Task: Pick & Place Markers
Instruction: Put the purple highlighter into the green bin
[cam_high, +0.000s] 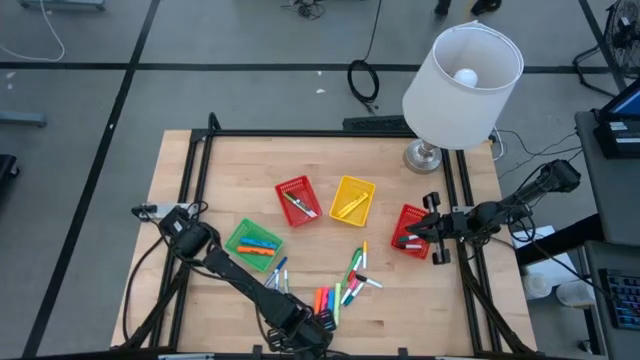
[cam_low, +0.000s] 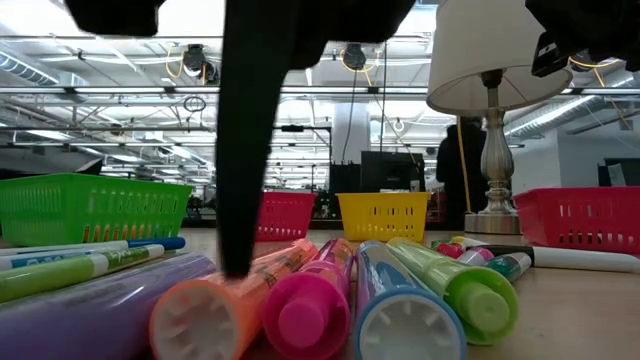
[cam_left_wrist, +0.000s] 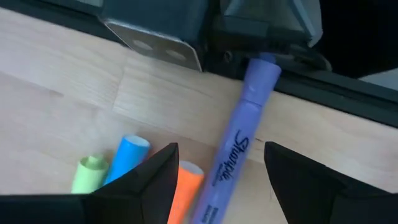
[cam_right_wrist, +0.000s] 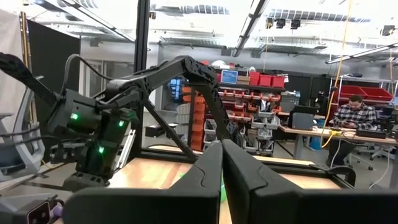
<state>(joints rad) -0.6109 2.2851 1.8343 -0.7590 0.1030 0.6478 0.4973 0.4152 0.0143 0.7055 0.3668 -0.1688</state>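
Pale wood table (cam_high: 420, 300) (matt) — glossy plastic markers (cam_low: 400, 300), mesh plastic baskets (cam_low: 90, 205).

Wood counter (cam_high: 400, 310) with black frame rails, set on grey floor (cam_high: 250, 90) marked with dark tape lines. Lamp (cam_high: 462, 72) with white shade, unlit bulb and metal base stands at the counter's far right corner. Black cables (cam_high: 363, 80) lie on the floor behind. Room beyond: open ceiling with pipes and strip lights (cam_right_wrist: 298, 15), shelves with red bins (cam_right_wrist: 267, 79), person seated at a desk (cam_right_wrist: 356, 118).
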